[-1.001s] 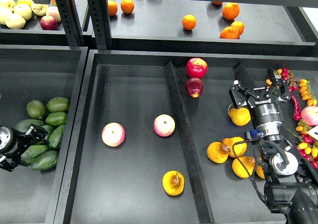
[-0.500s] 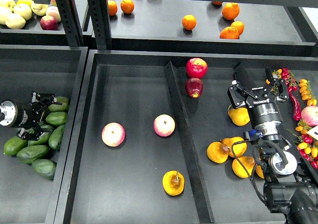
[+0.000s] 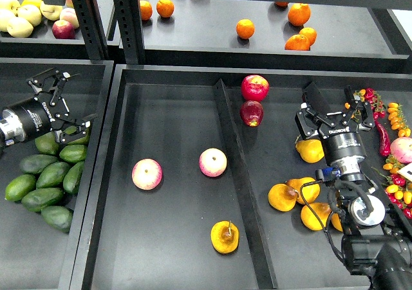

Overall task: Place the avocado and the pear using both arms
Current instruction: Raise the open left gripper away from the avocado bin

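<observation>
Several dark green avocados (image 3: pixel 54 174) lie in a pile in the left tray (image 3: pixel 96 71). My left gripper (image 3: pixel 69 99) is open and empty, above the top of the pile, partly covering one avocado. A squat yellow-orange pear (image 3: pixel 224 236) with a brown stem and a bruised patch lies at the front of the middle tray (image 3: pixel 174 116). My right gripper (image 3: pixel 335 105) is open and empty over the right compartment, just behind another yellow pear (image 3: pixel 311 151). More yellow pears (image 3: pixel 283 197) lie in front of it, beside my right arm.
Two pink-yellow apples (image 3: pixel 147 174) (image 3: pixel 212 162) lie in the middle tray. Two red apples (image 3: pixel 254 87) sit just to the right of a black divider (image 3: pixel 233 168). Oranges (image 3: pixel 244 28) are on the back shelf, pale fruit (image 3: pixel 19 13) at the back left, and chillies (image 3: pixel 393 119) at the right.
My left gripper has risen from the lower left of the avocado pile and moved right, to above its top. Some avocados shifted. The right arm has hardly moved.
</observation>
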